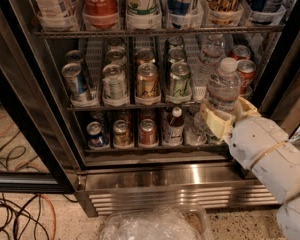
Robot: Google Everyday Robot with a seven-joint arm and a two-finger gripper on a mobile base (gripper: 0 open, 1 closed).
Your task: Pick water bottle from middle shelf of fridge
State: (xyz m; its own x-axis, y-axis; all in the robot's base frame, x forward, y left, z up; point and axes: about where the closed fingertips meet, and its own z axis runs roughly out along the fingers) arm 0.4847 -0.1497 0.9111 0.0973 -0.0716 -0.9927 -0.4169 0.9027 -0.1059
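The water bottle [222, 84] is clear ribbed plastic with a white cap. It stands upright between the cream fingers [215, 120] of my gripper [226, 115], in front of the right end of the middle shelf [140, 105]. The gripper is shut on the bottle's lower body. My white arm [270, 156] reaches in from the lower right. A second clear bottle [210, 51] stands further back in the same lane. The fridge [155, 179] is open, with black frames and a steel louvred base.
Several cans fill the middle shelf's lanes. Cans stand on the upper rack. The lower rack holds cans and a small dark bottle with a red neck [175, 126]. Cables [20, 209] lie on the floor at left. A clear plastic container [155, 224] sits below the fridge.
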